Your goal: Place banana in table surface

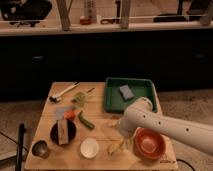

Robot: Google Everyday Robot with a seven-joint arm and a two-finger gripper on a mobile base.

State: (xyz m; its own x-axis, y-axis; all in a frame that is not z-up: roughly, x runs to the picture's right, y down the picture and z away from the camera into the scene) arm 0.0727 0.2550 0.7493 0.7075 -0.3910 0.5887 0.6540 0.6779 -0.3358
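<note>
The banana (115, 147) is a small pale-yellow curved fruit. It is low over or on the tan wooden table surface (102, 131), near the front edge between the white bowl (89, 148) and the orange bowl (149, 142). My white arm reaches in from the right. Its gripper (121, 139) points down right at the banana's upper end and is mostly hidden by the arm's wrist. I cannot tell whether the banana rests on the wood or hangs just above it.
A dark green tray (131, 102) with a grey-blue sponge (126, 92) sits at the back right. A dark green vegetable (86, 120), a leafy yellow-green piece (79, 98), a white utensil (64, 92), a dark plate (63, 132) holding a brown block and a metal cup (40, 148) fill the left half.
</note>
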